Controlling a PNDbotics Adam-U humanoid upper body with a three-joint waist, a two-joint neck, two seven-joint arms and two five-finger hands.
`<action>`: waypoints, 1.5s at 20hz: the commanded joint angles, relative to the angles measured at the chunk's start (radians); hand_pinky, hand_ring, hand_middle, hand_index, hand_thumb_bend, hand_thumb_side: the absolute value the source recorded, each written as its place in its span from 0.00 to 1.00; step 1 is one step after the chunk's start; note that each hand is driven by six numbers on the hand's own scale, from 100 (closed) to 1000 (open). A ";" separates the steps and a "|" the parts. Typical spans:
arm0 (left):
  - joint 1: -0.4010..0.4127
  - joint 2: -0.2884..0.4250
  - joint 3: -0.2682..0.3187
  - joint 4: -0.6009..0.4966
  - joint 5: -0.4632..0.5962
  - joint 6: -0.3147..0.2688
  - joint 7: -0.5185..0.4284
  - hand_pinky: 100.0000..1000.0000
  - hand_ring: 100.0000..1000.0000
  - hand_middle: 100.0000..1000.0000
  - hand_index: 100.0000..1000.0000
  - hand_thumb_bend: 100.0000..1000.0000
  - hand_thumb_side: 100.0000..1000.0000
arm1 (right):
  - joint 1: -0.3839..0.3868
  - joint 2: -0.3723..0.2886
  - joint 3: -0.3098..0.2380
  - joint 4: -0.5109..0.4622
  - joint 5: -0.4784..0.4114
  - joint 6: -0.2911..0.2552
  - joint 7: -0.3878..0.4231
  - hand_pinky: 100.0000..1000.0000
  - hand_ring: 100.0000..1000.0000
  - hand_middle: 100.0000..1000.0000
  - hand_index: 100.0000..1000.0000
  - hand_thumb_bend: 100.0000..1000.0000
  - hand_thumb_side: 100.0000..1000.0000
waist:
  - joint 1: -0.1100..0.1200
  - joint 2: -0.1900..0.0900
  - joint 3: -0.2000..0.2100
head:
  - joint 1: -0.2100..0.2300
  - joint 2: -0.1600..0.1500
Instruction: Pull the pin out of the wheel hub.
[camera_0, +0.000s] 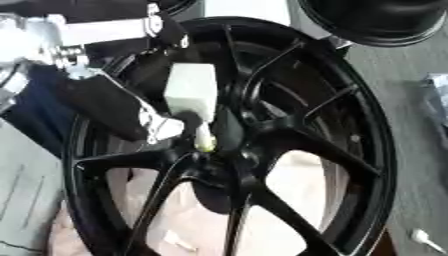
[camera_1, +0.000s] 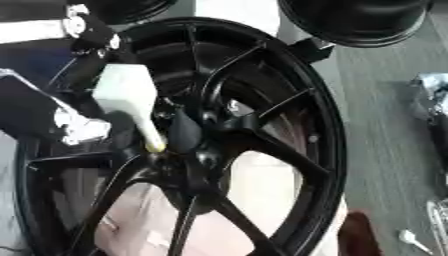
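Note:
A large black spoked wheel (camera_0: 350, 150) fills both views, and its hub (camera_0: 219, 165) sits near the middle. A white pin (camera_0: 191, 92) with a blocky head and a thin yellowish tip (camera_0: 205, 144) points down into the hub. My left hand (camera_0: 114, 107), black with silver parts, reaches in from the upper left. Its fingers (camera_0: 188, 120) hold the pin by the white head. The tip can be seen at the hub, clear of the spokes. My right hand shows in neither view.
A second black wheel (camera_0: 381, 20) lies at the top right. On the grey floor to the right are a small white piece (camera_0: 426, 241) and a crumpled silvery thing (camera_0: 436, 95). A pale pinkish surface (camera_0: 289, 185) shows through the spokes.

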 joint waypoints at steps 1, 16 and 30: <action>0.020 0.051 0.085 -0.013 -0.038 0.015 0.032 0.50 0.28 0.05 0.21 0.00 0.12 | 0.001 -0.024 -0.015 -0.019 0.003 -0.001 -0.010 0.78 0.80 0.58 0.70 0.00 0.46 | 0.001 -0.029 0.009 | -0.014 0.006; 0.337 0.142 0.460 0.183 -0.164 0.147 0.263 0.50 0.30 0.07 0.25 0.00 0.18 | 0.033 -0.032 -0.079 -0.042 0.019 0.007 -0.077 0.77 0.80 0.58 0.70 0.00 0.43 | -0.024 -0.053 0.093 | -0.095 0.028; 0.714 0.059 0.814 0.171 -0.021 0.052 0.494 0.87 0.80 0.77 0.90 0.33 1.00 | 0.005 -0.032 -0.068 -0.046 0.009 0.003 -0.073 0.77 0.80 0.58 0.70 0.00 0.43 | -0.009 -0.047 0.024 | -0.075 -0.016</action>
